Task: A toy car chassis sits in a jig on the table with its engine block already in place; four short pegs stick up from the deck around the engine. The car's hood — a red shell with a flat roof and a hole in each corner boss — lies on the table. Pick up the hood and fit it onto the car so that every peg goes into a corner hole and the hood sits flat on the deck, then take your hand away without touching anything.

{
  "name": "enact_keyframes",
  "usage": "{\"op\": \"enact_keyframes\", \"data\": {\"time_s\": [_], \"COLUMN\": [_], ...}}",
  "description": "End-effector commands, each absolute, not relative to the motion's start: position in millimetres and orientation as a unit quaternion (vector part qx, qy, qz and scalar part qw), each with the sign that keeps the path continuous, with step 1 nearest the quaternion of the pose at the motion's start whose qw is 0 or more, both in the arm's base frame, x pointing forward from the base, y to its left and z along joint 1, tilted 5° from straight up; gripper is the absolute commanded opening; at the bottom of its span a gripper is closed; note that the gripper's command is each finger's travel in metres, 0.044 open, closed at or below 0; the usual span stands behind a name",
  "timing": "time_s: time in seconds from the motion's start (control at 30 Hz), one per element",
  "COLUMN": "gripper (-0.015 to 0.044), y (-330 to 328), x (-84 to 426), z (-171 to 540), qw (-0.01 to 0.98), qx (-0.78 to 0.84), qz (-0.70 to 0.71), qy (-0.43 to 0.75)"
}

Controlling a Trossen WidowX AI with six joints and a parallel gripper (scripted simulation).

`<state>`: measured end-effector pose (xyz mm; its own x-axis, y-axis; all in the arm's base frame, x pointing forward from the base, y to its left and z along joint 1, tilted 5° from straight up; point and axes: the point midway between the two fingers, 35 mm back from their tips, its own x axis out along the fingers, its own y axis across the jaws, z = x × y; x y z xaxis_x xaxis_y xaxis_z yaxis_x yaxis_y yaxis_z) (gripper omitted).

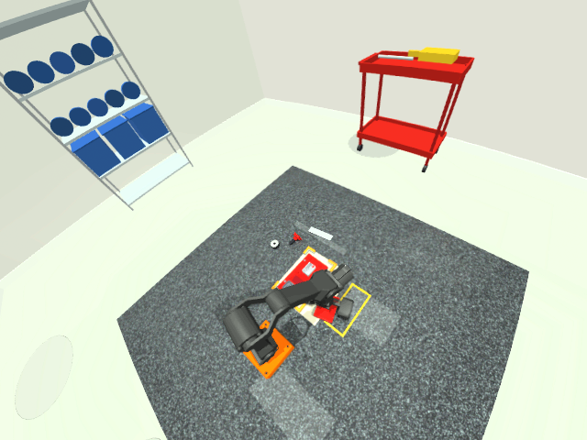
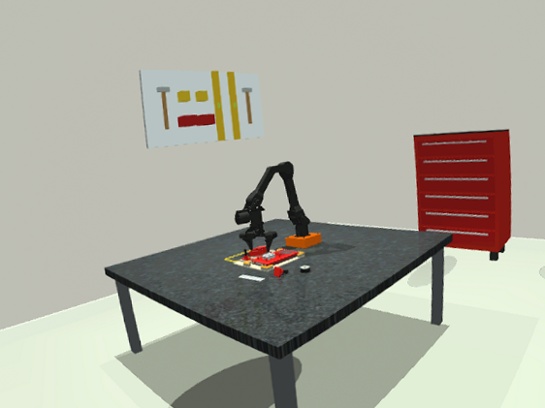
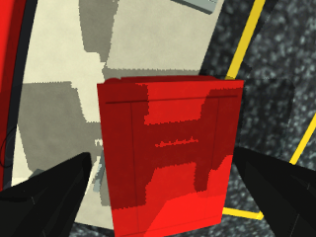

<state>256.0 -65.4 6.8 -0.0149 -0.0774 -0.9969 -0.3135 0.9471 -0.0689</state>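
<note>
The red hood (image 3: 170, 153) (image 1: 325, 313) lies flat side up, partly on the cream jig plate (image 3: 59, 54) (image 1: 308, 316) and partly inside a yellow marked rectangle (image 3: 245, 41) (image 1: 360, 313). My gripper (image 3: 164, 157) (image 1: 339, 294) (image 2: 258, 244) is open, pointing down, with one black finger on each side of the hood and a gap to each flank. The red chassis (image 1: 301, 261) (image 2: 276, 256) (image 3: 7, 49) with its grey engine block (image 1: 309, 269) sits in the jig just beyond the hood. The pegs are hidden by my arm.
A white strip (image 1: 320, 232) (image 2: 251, 277), a small red part (image 1: 296, 236) (image 2: 278, 272) and a small ring (image 1: 274, 244) (image 2: 305, 269) lie on the table past the jig. My orange arm base (image 1: 274, 358) (image 2: 303, 240) stands close behind.
</note>
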Motion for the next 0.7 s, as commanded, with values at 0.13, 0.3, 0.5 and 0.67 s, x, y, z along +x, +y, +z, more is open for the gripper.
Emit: {"op": "enact_keyframes", "data": {"time_s": [0.13, 0.3, 0.5, 0.67], "gripper": [0.04, 0.0367, 0.0327, 0.0215], "y": [-65.4, -65.4, -65.4, -65.3], "x": [256.1, 256.1, 256.1, 256.1], "z": [7.1, 7.1, 7.1, 9.5], "qw": [0.688, 0.688, 0.688, 0.688], "qx": [-0.138, -0.138, -0.138, -0.138], "qz": [0.086, 0.086, 0.086, 0.086], "qy": [0.707, 0.707, 0.707, 0.707]}}
